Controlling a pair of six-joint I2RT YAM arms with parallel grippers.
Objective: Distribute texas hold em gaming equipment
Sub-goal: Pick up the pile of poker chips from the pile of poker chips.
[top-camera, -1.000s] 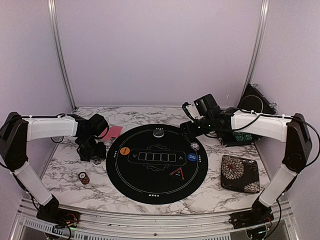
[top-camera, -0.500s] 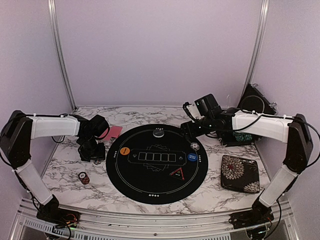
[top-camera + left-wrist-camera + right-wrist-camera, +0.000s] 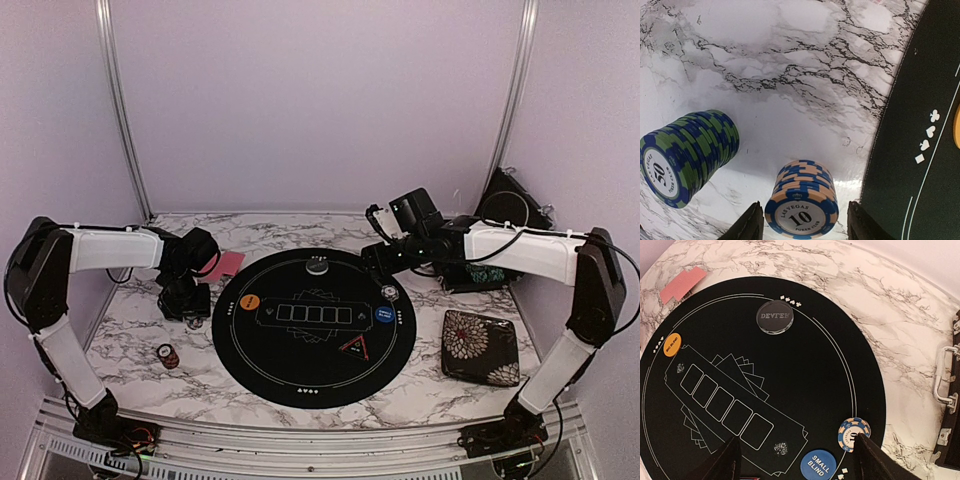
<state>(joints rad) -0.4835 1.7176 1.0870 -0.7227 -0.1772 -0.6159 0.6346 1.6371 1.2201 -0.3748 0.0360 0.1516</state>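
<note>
Left gripper (image 3: 805,206): jaws narrow, straddling the blue-orange "10" chip stack (image 3: 802,182), gap visible, no grip. Right gripper (image 3: 796,440): jaws wide, empty, over the black mat (image 3: 815,365)

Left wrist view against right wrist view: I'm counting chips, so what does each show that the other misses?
Only left wrist: a green-and-blue chip stack marked 50 and an orange-and-blue stack marked 10 inside the left gripper. Only right wrist: pink cards, grey round dealer button, blue small-blind button, striped chips on the mat's edge. Both: round black mat, orange big-blind button.
</note>
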